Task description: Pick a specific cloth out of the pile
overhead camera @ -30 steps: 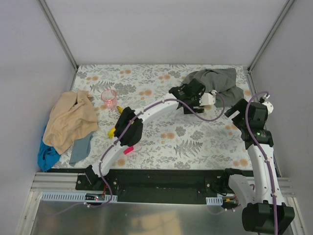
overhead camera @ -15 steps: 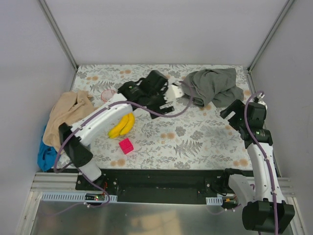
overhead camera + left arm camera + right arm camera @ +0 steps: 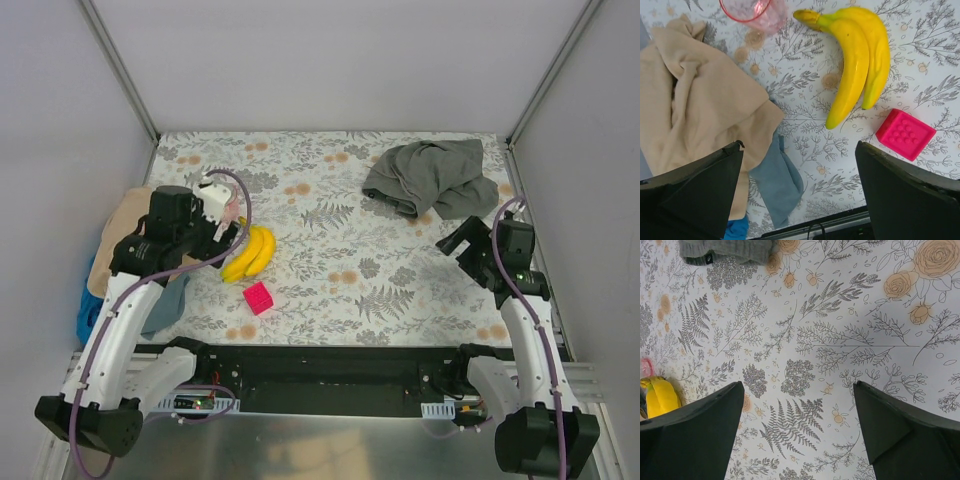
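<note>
The dark grey-green cloth (image 3: 432,178) lies crumpled at the back right of the table, apart from the pile; its edge shows at the top of the right wrist view (image 3: 725,249). The pile sits at the left edge: a tan beige cloth (image 3: 122,232) (image 3: 695,100), a bright blue cloth (image 3: 88,318) (image 3: 737,230) and a grey-blue piece (image 3: 780,185). My left gripper (image 3: 185,235) (image 3: 800,200) hangs open and empty above the pile's right edge and the bananas. My right gripper (image 3: 462,240) (image 3: 797,440) is open and empty over bare table, in front of the dark cloth.
A banana bunch (image 3: 250,255) (image 3: 855,55), a pink cube (image 3: 258,297) (image 3: 905,134) and a clear pink cup (image 3: 752,12) stand beside the pile. White walls close the table on the left, back and right. A black rail runs along the near edge.
My left arm has swung from the dark cloth at the back right across to the left, above the pile and the bananas, empty. The dark cloth stayed put. My right gripper drew back slightly.
</note>
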